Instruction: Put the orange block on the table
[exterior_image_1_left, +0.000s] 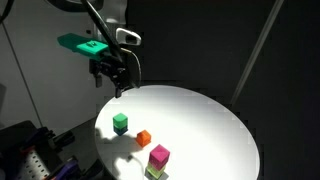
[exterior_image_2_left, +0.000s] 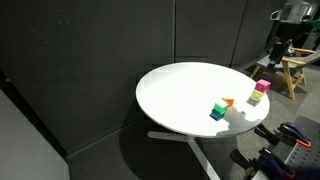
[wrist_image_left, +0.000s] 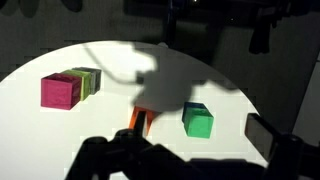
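Orange block (exterior_image_1_left: 144, 138) on smooth round white table (exterior_image_1_left: 200, 120), hand (exterior_image_1_left: 117, 88) aloft

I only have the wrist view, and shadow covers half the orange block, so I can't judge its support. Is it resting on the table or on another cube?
Observer: In an exterior view the orange block rests directly on the table, on its own between the green cube and the pink cube.
Operator: Pink and the yellow-green one look side by side to me.
Observer: In both exterior views the pink cube seems to sit on top of the yellow-green cube.
Operator: How high is the gripper?
Observer: The gripper hangs well above the table near its rim, touching no block.
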